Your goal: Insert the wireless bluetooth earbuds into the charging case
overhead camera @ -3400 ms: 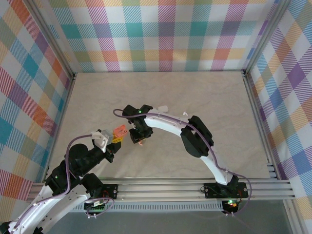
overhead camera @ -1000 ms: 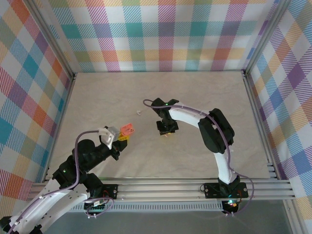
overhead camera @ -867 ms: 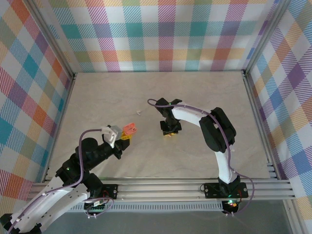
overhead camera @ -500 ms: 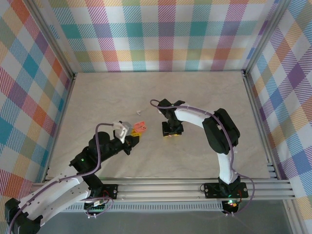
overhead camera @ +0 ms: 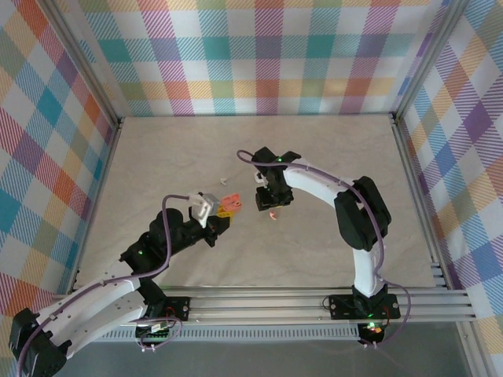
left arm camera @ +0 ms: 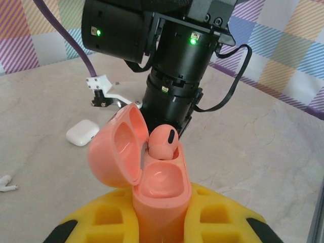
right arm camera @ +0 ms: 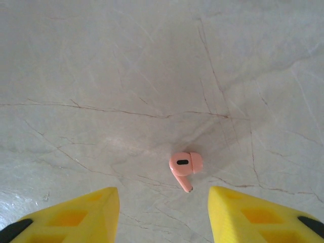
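My left gripper [left arm camera: 159, 225] is shut on the salmon-pink charging case [left arm camera: 161, 200], held upright with its lid [left arm camera: 116, 147] swung open to the left. One pink earbud [left arm camera: 163, 143] sits in the far slot; the near slot is bare. In the top view the case [overhead camera: 229, 204] hangs left of my right gripper [overhead camera: 271, 196]. A second pink earbud [right arm camera: 185, 166] lies loose on the table, stem pointing toward me, below and between the open yellow fingers [right arm camera: 76, 217] of my right gripper [right arm camera: 163, 215]. From above this earbud [overhead camera: 273, 213] lies just in front of the right gripper.
A closed white case [left arm camera: 82, 132] rests on the table beyond the pink case, beside the right arm's wrist [left arm camera: 174, 96]. A white earbud [overhead camera: 222, 181] lies on the marble table [overhead camera: 338, 157] behind the left gripper, and shows at the left edge of the left wrist view [left arm camera: 6, 183].
The left arm has carried the open pink case forward and right, toward the right gripper. The right gripper has opened and moved right, and a pink earbud now lies on the table.
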### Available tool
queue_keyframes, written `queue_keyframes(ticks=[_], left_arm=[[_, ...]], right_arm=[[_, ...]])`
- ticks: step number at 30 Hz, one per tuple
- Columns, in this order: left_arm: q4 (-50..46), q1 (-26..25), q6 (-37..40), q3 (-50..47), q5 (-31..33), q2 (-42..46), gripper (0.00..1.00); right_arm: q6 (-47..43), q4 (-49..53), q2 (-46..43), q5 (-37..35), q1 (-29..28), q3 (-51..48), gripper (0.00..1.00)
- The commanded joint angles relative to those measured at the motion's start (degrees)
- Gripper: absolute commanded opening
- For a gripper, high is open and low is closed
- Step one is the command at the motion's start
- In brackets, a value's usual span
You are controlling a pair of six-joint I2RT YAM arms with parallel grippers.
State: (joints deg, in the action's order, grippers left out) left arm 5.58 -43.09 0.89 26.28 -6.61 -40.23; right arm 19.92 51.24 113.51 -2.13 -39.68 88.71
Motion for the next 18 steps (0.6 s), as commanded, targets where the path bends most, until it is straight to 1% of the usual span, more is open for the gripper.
queue_keyframes(ticks=[1, 4, 7, 11, 18], left_arm=[[3.42, -0.54, -0.32, 1.09, -0.94, -0.37, 0.0], [3.42, -0.45, -0.27, 1.23, -0.84, -0.75, 0.0], [3.23, -0.5, -0.15, 1.31, -0.95, -1.09, 0.0], [2.81, -0.51, -0.02, 1.23, -0.85, -1.08, 0.0], [2.68, -0.46, -0.02, 0.95, -0.58, -0.83, 0.0]], right_arm=[[-3.25, 3.15, 2.58, 0.06, 0.39, 1.9, 0.5], [-3.79, 3.73, 3.93, -0.19, 0.42, 2.88, 0.46], [-4.07, 4.32, 4.78, -1.19, 0.39, 3.3, 0.45], [-4.27, 4.69, 5.22, -2.64, 0.45, 2.97, 0.46], [-3.94, 4.5, 6.66, -1.18, 0.48, 3.39, 0.48]])
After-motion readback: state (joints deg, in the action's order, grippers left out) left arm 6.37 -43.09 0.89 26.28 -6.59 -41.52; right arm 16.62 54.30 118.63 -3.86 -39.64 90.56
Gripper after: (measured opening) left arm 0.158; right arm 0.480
